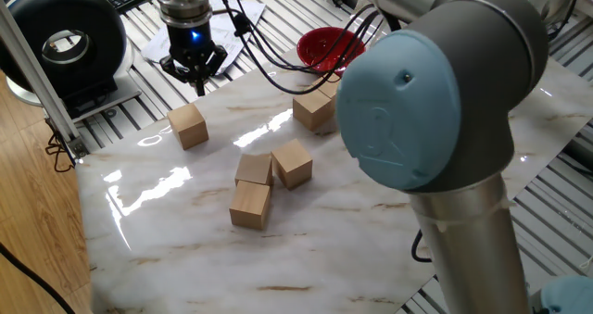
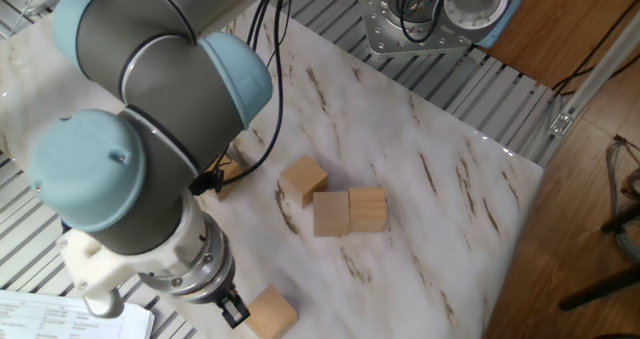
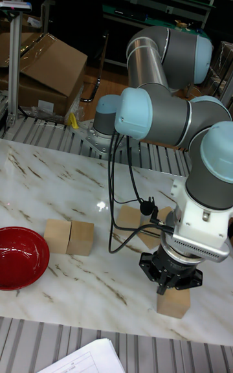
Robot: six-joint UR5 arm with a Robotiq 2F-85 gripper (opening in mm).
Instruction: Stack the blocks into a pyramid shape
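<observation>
**Three cameras around one marble desk**

One fixed view looks down from beside the arm's elbow, close, across the desk (image 1: 167,258) toward the far edge where the claw (image 1: 195,70) hangs. The other fixed view looks steeply down from the opposite side, toward the arm's base. The tall fixed view stands lower, facing the base over the desk's near edge. All three share the blocks (image 1: 269,180) (image 2: 332,207) (image 3: 70,237).
</observation>
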